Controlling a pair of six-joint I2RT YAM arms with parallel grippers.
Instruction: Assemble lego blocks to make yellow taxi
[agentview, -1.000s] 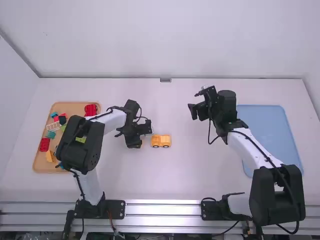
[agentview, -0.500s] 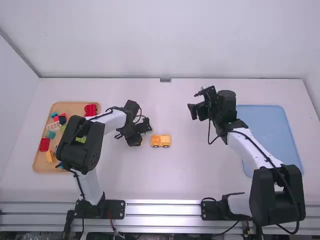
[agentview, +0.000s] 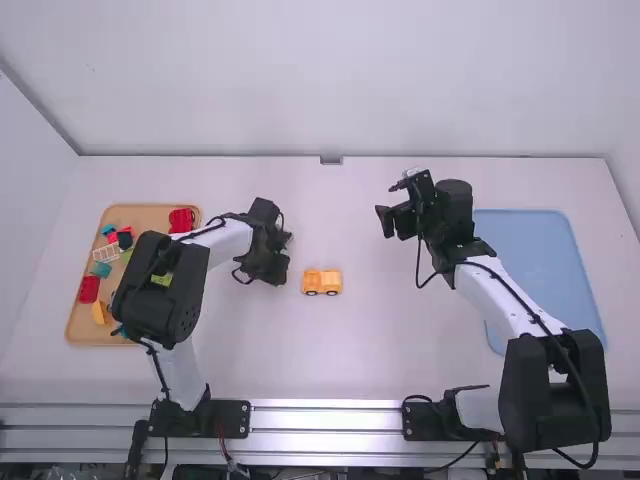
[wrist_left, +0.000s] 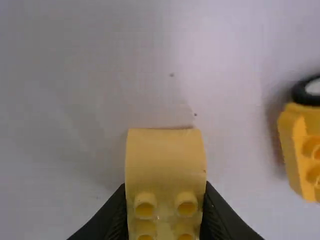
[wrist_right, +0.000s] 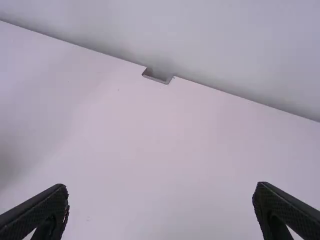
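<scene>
White bench (agentview: 400, 350): backed by a plain pale wall (agentview: 330, 80), a small metal bracket (agentview: 331, 160) at the middle of its far edge.
Brown tray (agentview: 148, 213): on the left of the bench, partly hidden under the left arm; loose blocks lie in it.
In the brown tray: a red block (agentview: 181, 220) at the far right corner and a red block (agentview: 89, 289) at the left side, with a dark block (agentview: 125, 241), a cream lattice piece (agentview: 106, 253), a teal block (agentview: 101, 269), a green block (agentview: 162, 279) and an orange-yellow piece (agentview: 98, 312).
Blue tray (agentview: 530, 265): on the right, its flat floor in view, the right arm crossing part of its left side.
Yellow taxi body (agentview: 322, 281): on the bench between the two arms, wheels along its near side.
Left claw (agentview: 275, 262): just left of the taxi body, clamped on a yellow block (wrist_left: 165, 160) – curved at one end, studded at the other.
Right claw (agentview: 388, 204): above the bench, left of the blue tray, fingers spread apart.
</scene>
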